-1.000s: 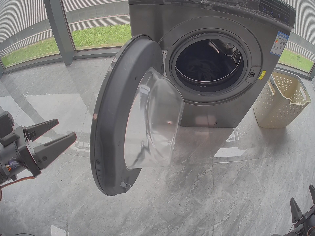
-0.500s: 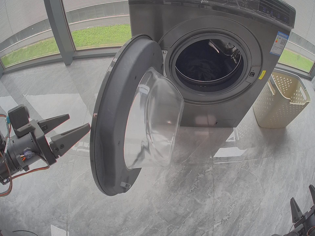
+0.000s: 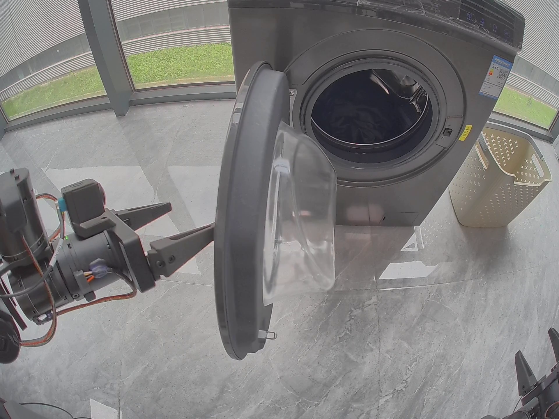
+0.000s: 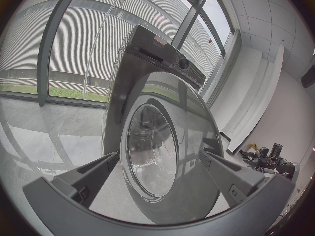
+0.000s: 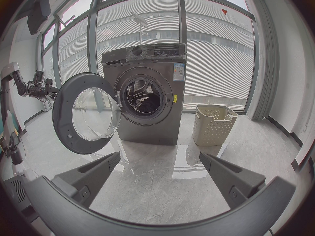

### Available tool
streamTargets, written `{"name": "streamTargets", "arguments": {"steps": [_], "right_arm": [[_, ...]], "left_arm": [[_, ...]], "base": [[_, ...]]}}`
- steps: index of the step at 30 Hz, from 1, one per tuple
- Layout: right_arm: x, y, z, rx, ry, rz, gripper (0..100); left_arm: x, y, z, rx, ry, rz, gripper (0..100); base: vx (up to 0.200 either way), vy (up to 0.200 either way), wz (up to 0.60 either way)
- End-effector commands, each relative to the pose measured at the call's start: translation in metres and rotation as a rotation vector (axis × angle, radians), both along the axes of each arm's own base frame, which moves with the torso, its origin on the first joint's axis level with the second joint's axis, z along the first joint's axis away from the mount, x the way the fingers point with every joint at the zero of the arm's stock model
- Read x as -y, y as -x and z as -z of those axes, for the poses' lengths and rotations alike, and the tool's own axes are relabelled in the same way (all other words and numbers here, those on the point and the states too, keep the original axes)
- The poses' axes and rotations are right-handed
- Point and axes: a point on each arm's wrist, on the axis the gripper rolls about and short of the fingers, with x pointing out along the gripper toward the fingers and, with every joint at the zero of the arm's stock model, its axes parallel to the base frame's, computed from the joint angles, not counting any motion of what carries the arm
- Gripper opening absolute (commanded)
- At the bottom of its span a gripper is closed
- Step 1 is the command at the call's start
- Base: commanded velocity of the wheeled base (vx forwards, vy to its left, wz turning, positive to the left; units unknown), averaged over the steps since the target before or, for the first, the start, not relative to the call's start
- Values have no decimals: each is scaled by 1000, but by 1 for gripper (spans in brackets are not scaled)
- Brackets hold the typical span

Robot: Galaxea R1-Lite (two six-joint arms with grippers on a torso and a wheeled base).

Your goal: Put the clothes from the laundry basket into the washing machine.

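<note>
The grey washing machine [image 3: 372, 30] stands with its round door [image 3: 244, 205] swung out, edge-on to me in the head view. Dark clothes [image 3: 364, 120] lie in the drum. The cream laundry basket [image 3: 501, 181] sits on the floor at the machine's right side, and its inside [image 5: 215, 112] looks empty. My left gripper [image 3: 191, 219] is open with nothing between its fingers, and its nearer fingertip [image 3: 204, 234] meets the door's outer face [image 4: 183, 122]. My right gripper [image 3: 535, 344] is open low at the right, well back from the machine [image 5: 147, 63].
Grey marble floor [image 3: 378, 333] spreads wide in front of the machine. Tall windows [image 3: 169, 24] run behind and to the left. The swung-out door [image 5: 65, 115] takes up the space left of the drum opening.
My left gripper has moved right to the door's outer face, and the door has swung from wide open toward the machine, now nearly edge-on. The right gripper has stayed put.
</note>
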Motion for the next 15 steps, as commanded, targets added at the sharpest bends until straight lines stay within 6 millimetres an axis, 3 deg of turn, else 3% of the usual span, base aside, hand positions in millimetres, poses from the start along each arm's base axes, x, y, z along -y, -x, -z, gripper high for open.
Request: {"name": "streamTargets", "arguments": {"steps": [1,15], "right_arm": [[0,0,5,-5,1,1,100],[0,0,5,-5,1,1,100]], "left_arm": [[18,-4,3,-19,-11,34,100],[46,-29,11,31,27,26,100]], "base": [[0,0,0],[0,0,0]]}}
